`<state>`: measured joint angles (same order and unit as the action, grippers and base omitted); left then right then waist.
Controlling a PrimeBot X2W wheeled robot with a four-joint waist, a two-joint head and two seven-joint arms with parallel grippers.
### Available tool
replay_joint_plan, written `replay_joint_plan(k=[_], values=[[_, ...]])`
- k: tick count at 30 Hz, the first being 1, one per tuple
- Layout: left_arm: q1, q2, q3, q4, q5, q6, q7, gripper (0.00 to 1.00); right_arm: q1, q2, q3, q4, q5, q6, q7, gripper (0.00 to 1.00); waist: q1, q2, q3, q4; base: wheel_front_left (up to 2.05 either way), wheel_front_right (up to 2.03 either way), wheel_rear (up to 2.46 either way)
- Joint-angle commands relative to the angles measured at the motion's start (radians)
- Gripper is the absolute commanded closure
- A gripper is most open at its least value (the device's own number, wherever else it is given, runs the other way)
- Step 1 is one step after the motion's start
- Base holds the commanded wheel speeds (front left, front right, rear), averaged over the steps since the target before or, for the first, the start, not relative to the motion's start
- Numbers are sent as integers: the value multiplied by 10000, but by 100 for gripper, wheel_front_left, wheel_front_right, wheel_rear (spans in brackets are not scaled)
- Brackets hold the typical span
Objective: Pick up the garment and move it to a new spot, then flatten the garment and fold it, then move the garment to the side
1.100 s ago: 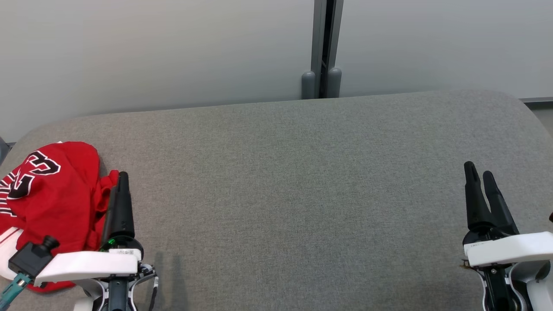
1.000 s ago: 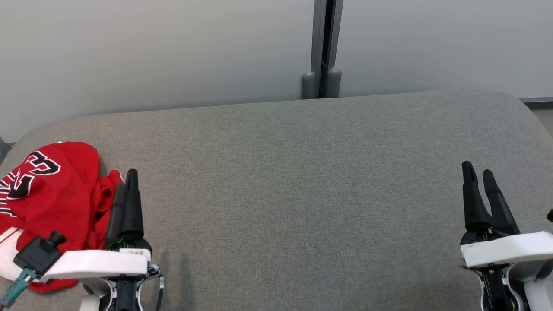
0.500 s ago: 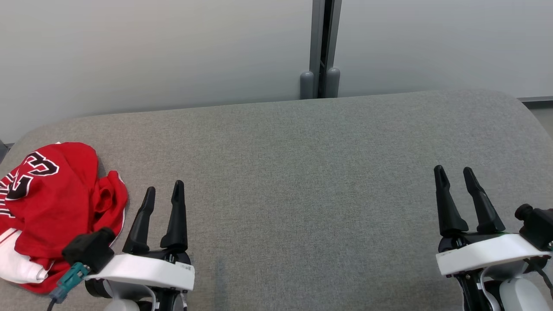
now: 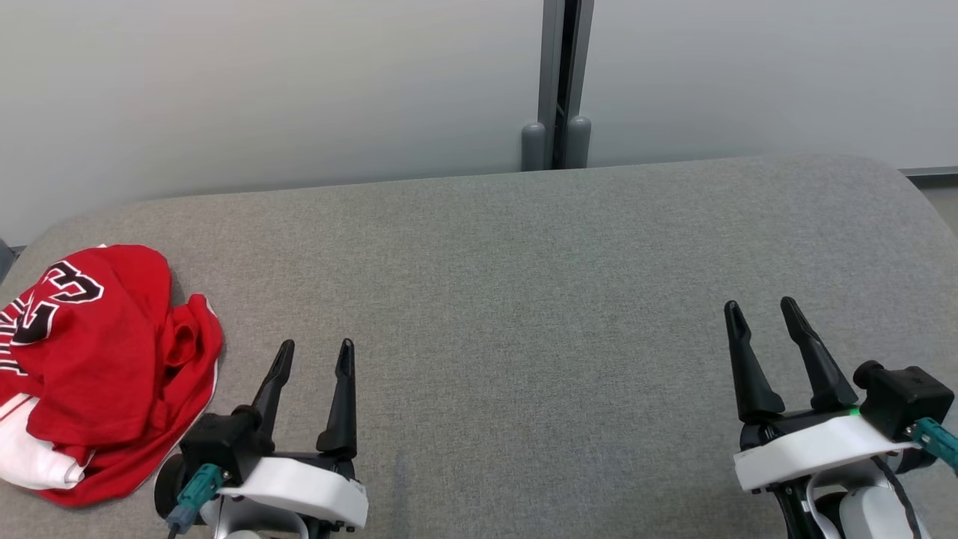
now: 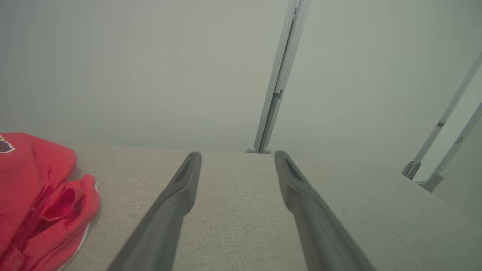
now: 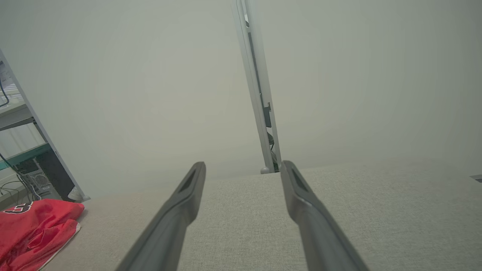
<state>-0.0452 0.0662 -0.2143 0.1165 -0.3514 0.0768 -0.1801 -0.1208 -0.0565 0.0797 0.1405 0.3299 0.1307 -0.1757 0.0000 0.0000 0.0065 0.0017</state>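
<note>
My left gripper has swung clear of the red garment, which lies crumpled at the left end of the grey padded surface. The fingers now stand spread wide, holding nothing. My right gripper has drifted inward, equally wide and empty.

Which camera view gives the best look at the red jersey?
The head view: from above, the red jersey lies nearly whole at the left end of the grey upholstered surface, black-and-white lettering showing. The left wrist view catches some folds at its edge; the right wrist view shows it small in a lower corner.
</note>
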Motion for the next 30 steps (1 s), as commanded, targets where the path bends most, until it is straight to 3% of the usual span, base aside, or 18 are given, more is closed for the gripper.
replay_joint_plan(k=[1,15,30], values=[[-25,102,-48,-45,236,93,-65,0,-199,-33,22,-41,-253,0,-96,0,0,0,2,2,0,0,0],[-35,194,-432,-121,1037,718,-358,0,-202,1,-7,-141,-1305,0,-392,0,0,0,24,-8,0,0,0],[241,-69,-19,-20,1318,486,-617,0,-190,26,-165,293,-1613,0,-679,0,0,0,64,-56,0,0,0]])
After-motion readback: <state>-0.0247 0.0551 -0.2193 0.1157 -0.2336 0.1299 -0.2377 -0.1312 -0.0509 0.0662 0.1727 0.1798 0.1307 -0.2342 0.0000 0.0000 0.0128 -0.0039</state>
